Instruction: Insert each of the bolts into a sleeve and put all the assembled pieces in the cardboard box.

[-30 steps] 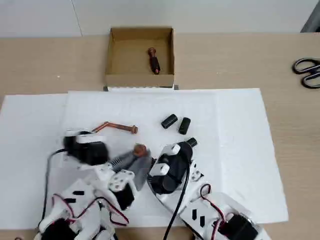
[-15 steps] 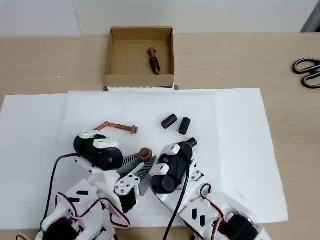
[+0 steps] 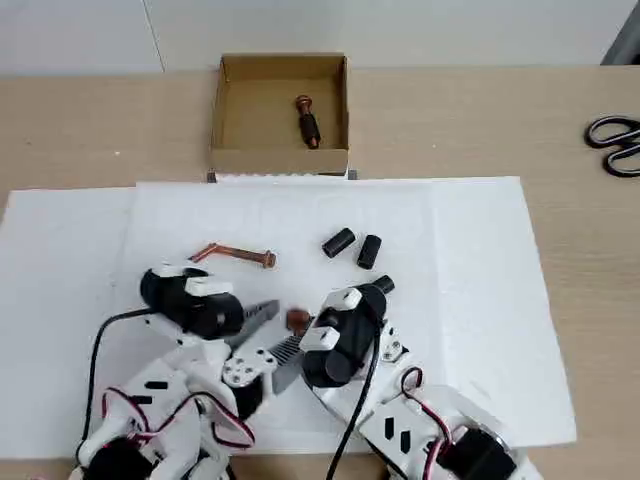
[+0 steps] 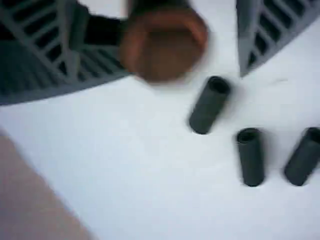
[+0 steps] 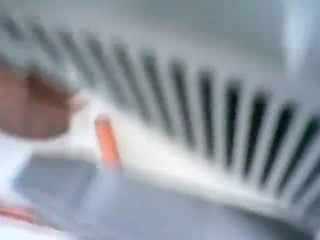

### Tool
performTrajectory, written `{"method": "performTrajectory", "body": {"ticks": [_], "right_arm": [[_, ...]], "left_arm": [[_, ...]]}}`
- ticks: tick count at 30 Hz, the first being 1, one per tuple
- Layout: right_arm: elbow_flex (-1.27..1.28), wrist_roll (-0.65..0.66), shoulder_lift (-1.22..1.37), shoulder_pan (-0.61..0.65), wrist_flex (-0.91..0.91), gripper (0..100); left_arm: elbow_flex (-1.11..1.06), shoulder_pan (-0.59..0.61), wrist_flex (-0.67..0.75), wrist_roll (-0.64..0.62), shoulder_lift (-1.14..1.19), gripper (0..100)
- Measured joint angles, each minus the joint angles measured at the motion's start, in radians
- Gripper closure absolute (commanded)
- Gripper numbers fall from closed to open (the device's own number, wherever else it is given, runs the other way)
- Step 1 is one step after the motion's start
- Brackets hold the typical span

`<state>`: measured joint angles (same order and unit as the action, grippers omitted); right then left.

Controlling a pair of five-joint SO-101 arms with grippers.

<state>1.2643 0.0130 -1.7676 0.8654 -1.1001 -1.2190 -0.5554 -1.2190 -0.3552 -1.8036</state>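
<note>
Since half a second ago the near bolt [image 3: 297,320] has slipped a little toward 5 o'clock, closer to the right arm [image 3: 340,340], and the left arm's black motor [image 3: 185,300] has edged toward 9 o'clock.

The left claw [image 3: 288,325] is spread. Its ribbed grey fingers [image 4: 45,55] stand apart with the near bolt's copper head between them, against one finger and clear of the other. The right claw [image 3: 312,338] sits just at 3 o'clock of that head. Whether it is spread or pinching cannot be told.

Both arms stand at 6 o'clock on a light wooden table [image 3: 500,110], whose near half is covered by overlapping sheets of white paper [image 3: 470,300]. A loose bolt [image 3: 235,254] lies on the paper at 11 o'clock of the left claw. Two black sleeves, the far sleeve [image 3: 339,242] and the middle sleeve [image 3: 369,251], lie side by side at 1 o'clock of the claws. A third, the near sleeve [image 3: 383,286], lies just beside the right arm.

The cardboard box [image 3: 232,110] sits at 12 o'clock on bare wood, just beyond the paper's far edge. One finished piece [image 3: 307,120] lies inside, toward the box's 3 o'clock wall. Scissors [image 3: 615,145] rest at the table's 2 o'clock edge, well apart. A pale surface [image 3: 400,30] shows beyond the table's far edge.
</note>
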Motion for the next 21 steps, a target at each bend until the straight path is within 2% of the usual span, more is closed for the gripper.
{"method": "performTrajectory", "body": {"ticks": [4,9,11,14,18,21], "right_arm": [[0.000,0.000,0.000,-0.002,0.000,99.6],[0.000,0.000,-0.002,-0.032,0.000,99.6],[0.000,0.000,-0.002,-0.051,0.000,99.6],[0.000,0.000,-0.002,-0.060,0.000,99.6],[0.000,0.000,-0.002,-0.072,0.000,99.6],[0.000,0.000,-0.002,-0.114,-0.037,99.6]], "left_arm": [[0.043,0.060,-0.020,0.044,0.000,80],[0.117,0.074,-0.072,0.054,0.000,80],[0.155,0.072,-0.092,0.054,0.000,84],[0.219,0.072,-0.098,0.060,0.000,99],[0.255,0.095,-0.100,0.130,-0.002,100],[0.258,0.192,-0.101,0.181,-0.002,99]]}}
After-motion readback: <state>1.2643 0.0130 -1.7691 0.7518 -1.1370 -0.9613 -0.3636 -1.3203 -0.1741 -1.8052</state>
